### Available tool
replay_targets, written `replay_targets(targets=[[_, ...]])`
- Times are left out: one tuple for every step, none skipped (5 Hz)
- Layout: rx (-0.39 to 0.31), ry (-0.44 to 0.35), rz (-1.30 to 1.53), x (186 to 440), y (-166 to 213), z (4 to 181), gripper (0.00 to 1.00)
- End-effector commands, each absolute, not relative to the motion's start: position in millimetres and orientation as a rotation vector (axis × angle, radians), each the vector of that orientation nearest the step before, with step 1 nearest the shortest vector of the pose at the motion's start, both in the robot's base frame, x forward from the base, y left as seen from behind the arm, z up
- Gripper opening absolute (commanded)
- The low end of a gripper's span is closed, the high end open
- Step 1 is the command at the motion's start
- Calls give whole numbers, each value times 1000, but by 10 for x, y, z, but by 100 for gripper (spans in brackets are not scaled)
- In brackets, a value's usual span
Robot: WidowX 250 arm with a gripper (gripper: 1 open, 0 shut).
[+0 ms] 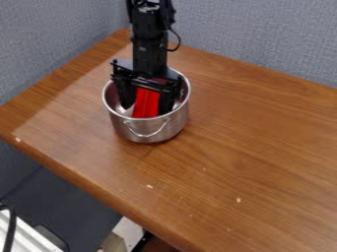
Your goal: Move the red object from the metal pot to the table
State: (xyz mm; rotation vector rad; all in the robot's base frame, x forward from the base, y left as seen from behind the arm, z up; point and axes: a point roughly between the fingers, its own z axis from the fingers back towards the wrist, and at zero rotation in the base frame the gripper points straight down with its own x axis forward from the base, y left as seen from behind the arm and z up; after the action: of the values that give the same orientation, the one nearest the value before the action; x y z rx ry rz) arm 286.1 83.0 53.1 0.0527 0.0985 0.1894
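I hold my black, jointed gripper (148, 94) low at the mouth of the round, shiny silver steel pot (146, 116), my fingers spread wide apart and my grip open. One black finger reaches down on each side of the plain, bright red, elongated block (148, 103), which lies inside the pot, between my fingertips. Whether either fingertip touches the red block I cannot tell from this view. I see a strip of the block's red face between my fingers, running toward the near wall of the pot; my own dark parts cover its far end. The pot's thin wire handle hangs down against the outside of its near wall, and pale light glints along its rolled rim. The pot stands upright on the brown wood-grain tabletop (218, 148), nearer the table's left edge in the view than its right side. My black arm (152, 39) comes down from above, upright over the pot, with a dark cable (178, 39) looping out beside it. Behind the table stand grey-blue fabric-like panels (263, 34) that meet in a corner. Past the table's near left edge, low in the view, I see a white object (24, 236) with a black cable (10, 232) across it.
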Motion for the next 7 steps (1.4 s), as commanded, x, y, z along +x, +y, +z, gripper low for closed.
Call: replay_targets(targets=[[61, 58, 204, 2933, 903, 633, 100], [58, 58, 205, 2936, 905, 634, 100], [56, 59, 206, 2940, 908, 635, 100], [53, 58, 207, 2939, 907, 619, 0], [48, 55, 202, 2934, 898, 639, 0], [46, 23, 195, 2929, 871, 776, 0], [48, -11, 186, 2921, 841, 919, 0]])
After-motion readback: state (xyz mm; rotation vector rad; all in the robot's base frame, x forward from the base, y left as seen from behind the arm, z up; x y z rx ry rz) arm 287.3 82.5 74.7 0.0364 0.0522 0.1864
